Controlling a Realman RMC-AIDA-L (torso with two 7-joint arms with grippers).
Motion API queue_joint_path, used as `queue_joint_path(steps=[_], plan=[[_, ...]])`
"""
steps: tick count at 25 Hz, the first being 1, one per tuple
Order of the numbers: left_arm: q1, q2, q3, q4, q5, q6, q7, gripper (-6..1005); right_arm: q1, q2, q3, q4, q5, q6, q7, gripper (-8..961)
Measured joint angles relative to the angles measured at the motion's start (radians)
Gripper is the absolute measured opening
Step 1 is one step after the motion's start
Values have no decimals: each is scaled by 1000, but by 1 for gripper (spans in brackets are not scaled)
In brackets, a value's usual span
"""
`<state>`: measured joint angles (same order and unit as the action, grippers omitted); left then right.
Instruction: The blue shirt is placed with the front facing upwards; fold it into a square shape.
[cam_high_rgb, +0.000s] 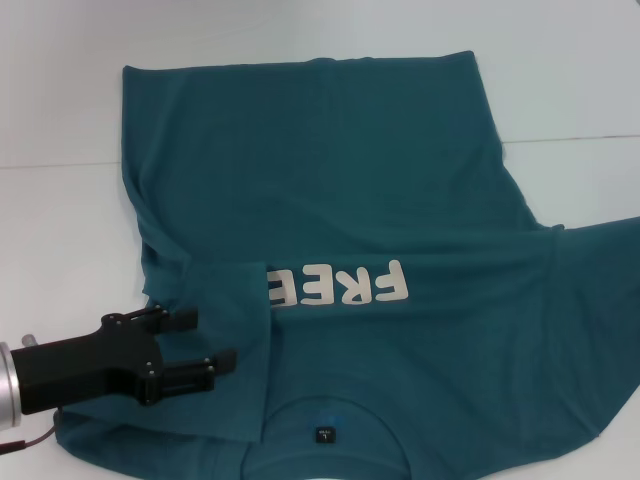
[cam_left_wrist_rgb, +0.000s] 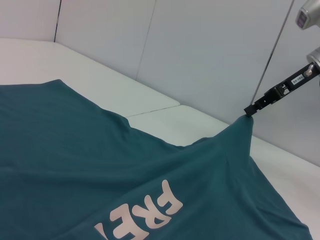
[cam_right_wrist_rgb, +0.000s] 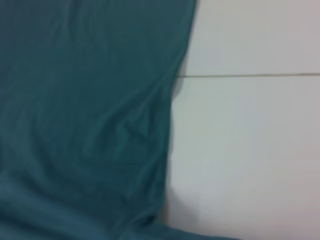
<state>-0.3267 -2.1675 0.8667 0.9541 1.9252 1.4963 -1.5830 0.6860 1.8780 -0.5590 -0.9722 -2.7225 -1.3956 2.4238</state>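
The shirt (cam_high_rgb: 340, 240) is a soft, matte teal-blue cotton tee, spread front-up across a smooth white table (cam_high_rgb: 60, 90) whose top is crossed by a thin seam line. Its cloth lies mostly flat, with shallow wrinkles. The hem edge lies farthest from the robot and runs nearly straight; the round neck with its small dark label (cam_high_rgb: 323, 435) lies nearest. Pale, slightly glossy block lettering (cam_high_rgb: 340, 285) sits across the chest, upside down in the head view. Only "FREE" shows, since a folded-over flap of sleeve on the shirt's left side covers the rest.

The left gripper (cam_high_rgb: 205, 345) is black, angular and boxy on a silver cylindrical wrist. It sits over that folded flap, left of the lettering and just beyond the collar. Its two thin fingers (cam_high_rgb: 190, 378) stand apart with nothing between them, hovering at or just above the cloth; contact cannot be judged.

In the left wrist view, the right gripper (cam_left_wrist_rgb: 248, 113) is a slim black tip on the far side of the lettering, pinched closed on a corner of the shirt and drawing the fabric up into a taut peak off the table. The right wrist view shows only the shirt's wrinkled edge against the white table.
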Motion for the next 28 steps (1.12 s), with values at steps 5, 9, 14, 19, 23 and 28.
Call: queue_joint_path(steps=[5, 9, 14, 19, 23, 28], plan=[[-1, 0, 0, 0, 2, -1, 0, 859, 32, 8, -12, -3, 0, -71, 2, 16], [-6, 1, 0, 0, 5, -1, 0, 858, 88, 24, -49, -38, -19, -155, 14, 16], [-9, 1, 3, 0, 5, -1, 0, 858, 189, 66, -136, -47, -112, -195, 34, 17], [-11, 2, 5, 0, 8, -1, 2, 859, 285, 111, -241, -20, -174, -180, 84, 18], [-12, 2, 5, 0, 12, -1, 3, 859, 344, 141, -319, 1, -203, -173, 141, 19], [-14, 2, 3, 0, 12, -1, 14, 858, 396, 163, -394, 73, -208, -155, 190, 20]])
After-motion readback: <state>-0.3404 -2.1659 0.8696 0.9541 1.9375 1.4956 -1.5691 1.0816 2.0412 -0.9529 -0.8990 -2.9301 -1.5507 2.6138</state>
